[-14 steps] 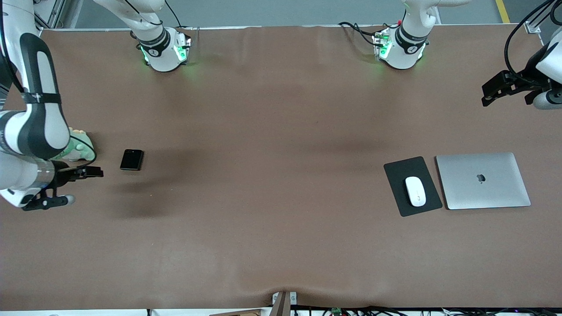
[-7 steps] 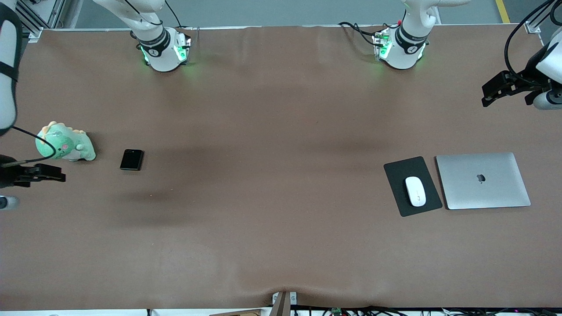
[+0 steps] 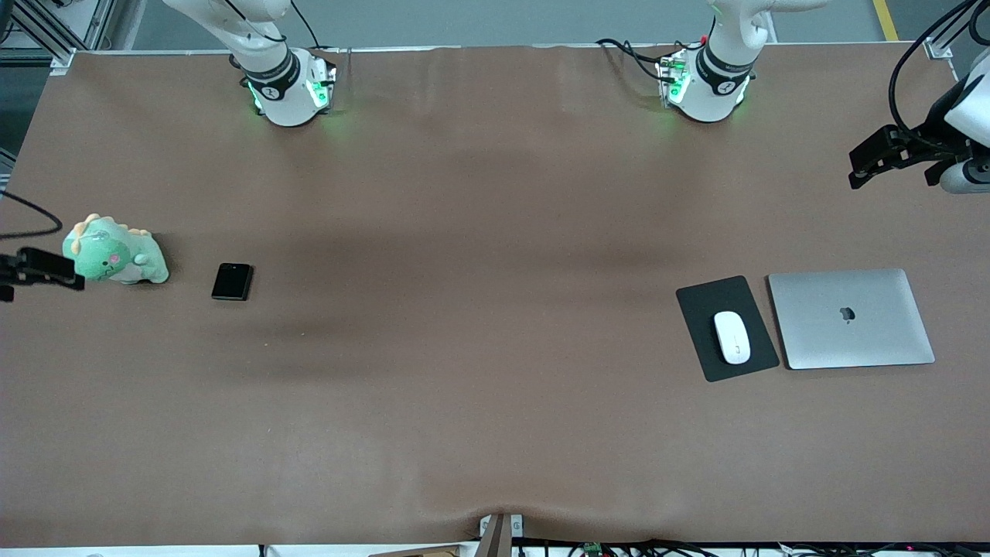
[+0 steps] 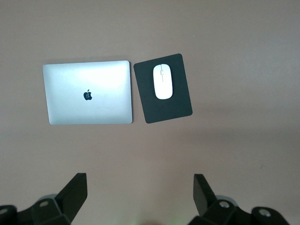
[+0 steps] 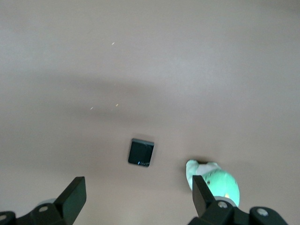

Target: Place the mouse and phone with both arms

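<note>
Left gripper (image 4: pixel 138 199) wide open, empty; right gripper (image 5: pixel 136 199) likewise.

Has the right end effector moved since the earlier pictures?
Yes. The right end effector has pulled away from the phone, out toward the table's edge past the green plush toy.

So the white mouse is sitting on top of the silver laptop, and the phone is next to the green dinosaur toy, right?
Not quite. The mouse sits on the black mouse pad, not on the laptop; the pad lies beside the laptop. The front view and the left wrist view both show this. The phone is indeed beside the green dinosaur toy.
</note>
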Robot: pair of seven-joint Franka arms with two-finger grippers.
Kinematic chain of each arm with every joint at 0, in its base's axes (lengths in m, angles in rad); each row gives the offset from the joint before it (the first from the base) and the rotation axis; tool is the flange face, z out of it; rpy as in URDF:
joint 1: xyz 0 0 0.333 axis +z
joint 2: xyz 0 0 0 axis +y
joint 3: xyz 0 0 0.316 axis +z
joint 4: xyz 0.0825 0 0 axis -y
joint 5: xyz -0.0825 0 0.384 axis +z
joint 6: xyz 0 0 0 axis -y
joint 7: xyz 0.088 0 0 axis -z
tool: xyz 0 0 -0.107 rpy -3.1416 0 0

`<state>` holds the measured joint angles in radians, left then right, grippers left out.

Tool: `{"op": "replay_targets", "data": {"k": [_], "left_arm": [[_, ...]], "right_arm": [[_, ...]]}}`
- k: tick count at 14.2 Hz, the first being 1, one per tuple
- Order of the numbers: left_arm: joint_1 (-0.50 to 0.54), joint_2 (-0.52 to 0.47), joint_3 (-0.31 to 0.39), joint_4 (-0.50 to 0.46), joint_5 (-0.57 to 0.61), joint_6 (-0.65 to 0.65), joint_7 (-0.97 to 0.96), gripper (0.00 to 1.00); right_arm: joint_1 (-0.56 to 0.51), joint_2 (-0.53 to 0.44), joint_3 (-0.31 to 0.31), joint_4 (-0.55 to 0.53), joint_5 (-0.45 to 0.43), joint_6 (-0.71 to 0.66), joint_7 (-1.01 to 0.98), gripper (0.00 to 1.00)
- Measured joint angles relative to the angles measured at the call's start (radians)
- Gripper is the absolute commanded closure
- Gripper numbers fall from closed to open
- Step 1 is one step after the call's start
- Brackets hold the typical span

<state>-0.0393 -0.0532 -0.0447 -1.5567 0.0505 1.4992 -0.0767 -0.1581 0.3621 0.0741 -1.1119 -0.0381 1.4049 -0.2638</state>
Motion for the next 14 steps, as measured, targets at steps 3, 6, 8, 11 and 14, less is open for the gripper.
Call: {"op": "replay_targets", "data": {"k": [3,6,8,11,14], "left_arm": [[0.000,0.000,0.000,0.002,0.000,0.004,-0.001,0.00],[0.000,0.000,0.001,0.006,0.000,0.007,-0.001,0.00],[0.000,0.000,0.001,0.007,0.000,0.007,0.000,0.00],[0.000,0.000,0.002,0.012,0.000,0.007,0.000,0.00],[0.001,0.000,0.002,0.012,0.000,0.007,0.000,0.00]], "right_arm": [[0.016,-0.080,0.002,0.000,0.020,-0.104,0.003,0.00],[0.037,-0.131,0.002,-0.014,0.047,-0.132,0.070,0.00],[0.073,-0.164,0.003,-0.053,0.051,-0.141,0.154,0.00],[0.098,-0.242,0.003,-0.171,0.051,-0.143,0.186,0.00],[0.097,-0.322,-0.004,-0.288,0.051,-0.134,0.183,0.00]]}}
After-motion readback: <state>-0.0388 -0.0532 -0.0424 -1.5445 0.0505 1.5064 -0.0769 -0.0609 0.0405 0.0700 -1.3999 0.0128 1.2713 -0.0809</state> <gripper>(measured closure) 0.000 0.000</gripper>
